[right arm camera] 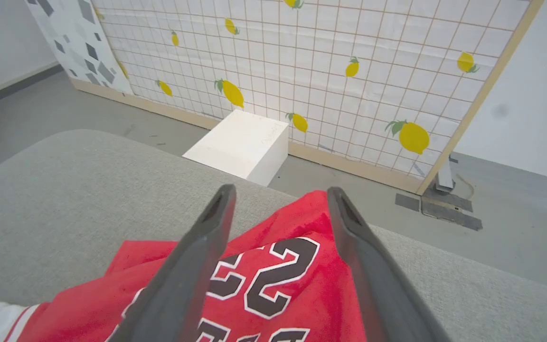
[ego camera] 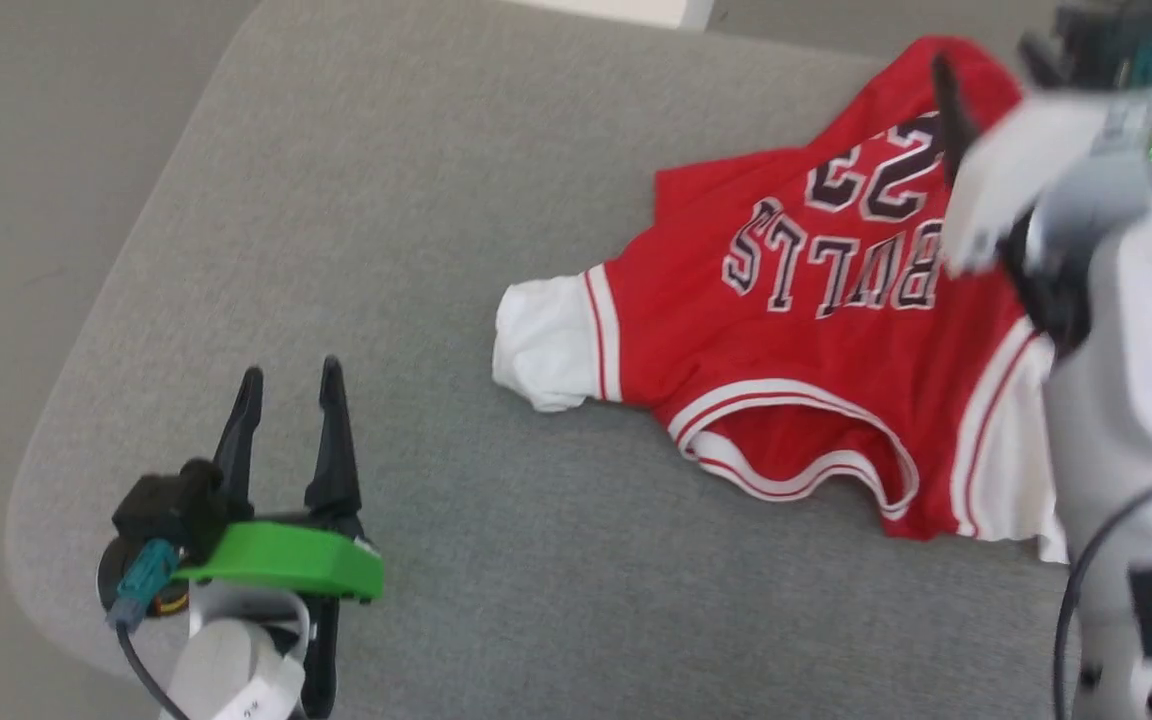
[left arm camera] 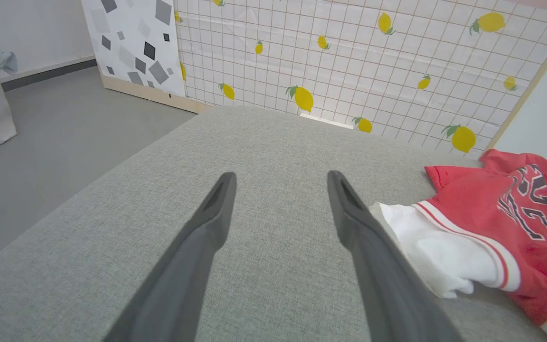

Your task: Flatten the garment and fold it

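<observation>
1. The left end effector [ego camera: 291, 368] sits nearest, over bare grey desk [ego camera: 436, 560] at the near left. Its fingers are spread wide with nothing between them. It is well apart from the garment, probably parked there so the cloth stays free to move.
2. The garment [ego camera: 796, 330] lies on the right half of the desk, print side up, with its collar [ego camera: 786, 440] toward the robot. "BULLS 23" therefore reads upside down from the head. That suits flattening first, because the front is exposed and the outline can be judged.
3. The white sleeve [ego camera: 546, 345] on the robot's left is bunched, not laid out. In the left wrist view it sits just beside one finger [left arm camera: 363, 237] of the left end effector [left arm camera: 281, 175]. That is likely the left arm's next job.
4. The other sleeve [ego camera: 996, 450] is partly hidden behind the pale right arm [ego camera: 1126, 350].
5. Farther on, the right end effector [right arm camera: 280, 188] hangs over the number print near the far hem [right arm camera: 316, 204]. Its fingers are wide apart and grip nothing, and the garment [right arm camera: 273, 270] shows between them. I cannot tell whether they touch the cloth.
6. The far edge runs slanted and rumpled, so I judge flattening unfinished and folding not begun.
7. Beyond the desk stand a white box [right arm camera: 240, 147] on the floor and a lemon-print screen [right arm camera: 349, 57].
</observation>
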